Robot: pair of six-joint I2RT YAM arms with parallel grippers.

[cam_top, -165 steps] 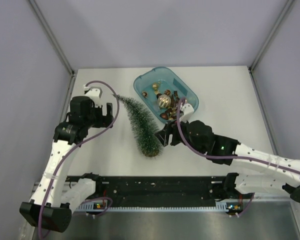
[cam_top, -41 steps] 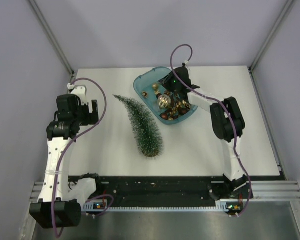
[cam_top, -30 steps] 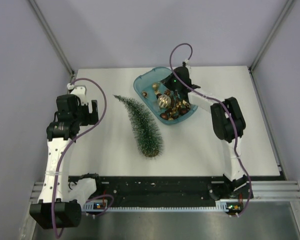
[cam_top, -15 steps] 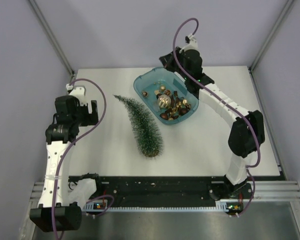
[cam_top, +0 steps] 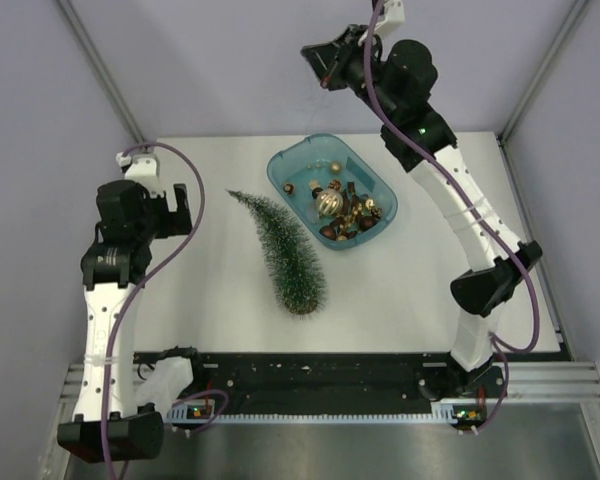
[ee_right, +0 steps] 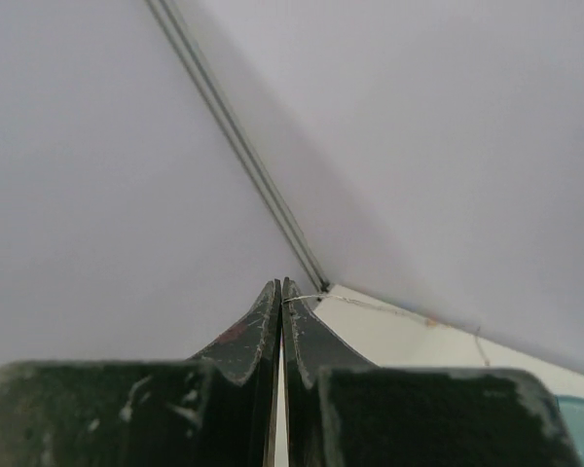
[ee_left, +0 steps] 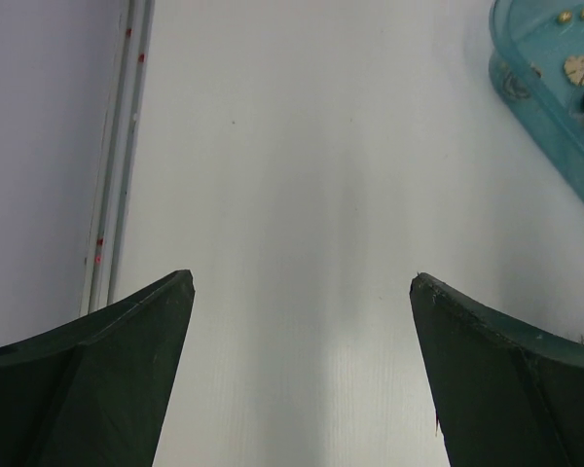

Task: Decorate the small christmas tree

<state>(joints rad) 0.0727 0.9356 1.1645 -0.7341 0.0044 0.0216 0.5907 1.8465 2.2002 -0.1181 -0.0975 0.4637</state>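
The tree (cam_top: pixel 285 255) lies on its side in the middle of the counter (cam_top: pixel 430 290), with no ornament on it. The ornaments (cam_top: pixel 332 205) are all in the tray (cam_top: pixel 283 172) to its upper right, so nearly everything is left to do. The left pincer (ee_left: pixel 302 282) is released, at the left. The right pincer (cam_top: pixel 318 62) is clenched; whether it grasps something cannot be told. Since half a second ago, the right arm has risen from behind the tray to the top of the frame.
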